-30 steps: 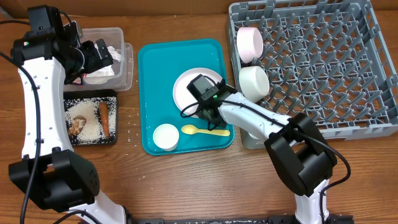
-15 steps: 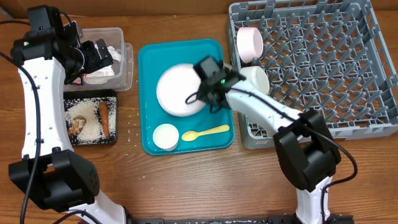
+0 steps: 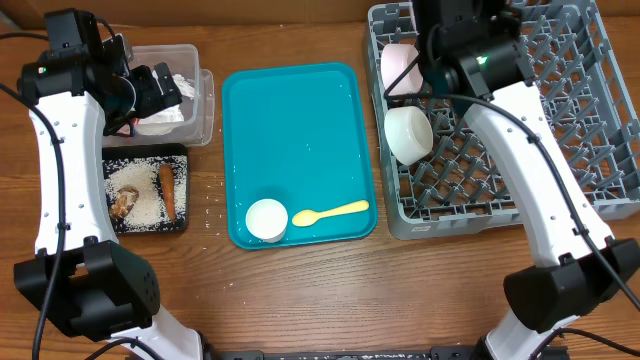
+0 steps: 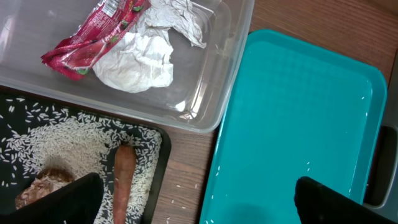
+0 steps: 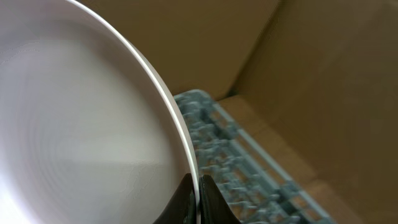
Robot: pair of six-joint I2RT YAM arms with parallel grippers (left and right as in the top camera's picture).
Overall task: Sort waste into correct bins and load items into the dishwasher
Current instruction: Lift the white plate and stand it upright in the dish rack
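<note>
The right pincer [image 5: 194, 184] is pinched tight on the rim of the plate [image 5: 81, 124], raised over the left end of the rack [image 3: 520, 120]; the left pincer [image 4: 198, 202] gapes wide, holding nothing, above the tub [image 4: 208, 99] and black tray [image 4: 159, 146]; wrapper [image 4: 93, 28] and paper [image 4: 140, 59] lie in the tub; rice [image 4: 56, 140], stick [image 4: 124, 180] and lump [image 4: 34, 193] in the black tray; pink bowl [image 3: 402, 68] and white bowl [image 3: 408, 133] sit in the rack; cup [image 3: 266, 219] and spoon [image 3: 330, 212] lie on the teal tray [image 3: 300, 120].
</note>
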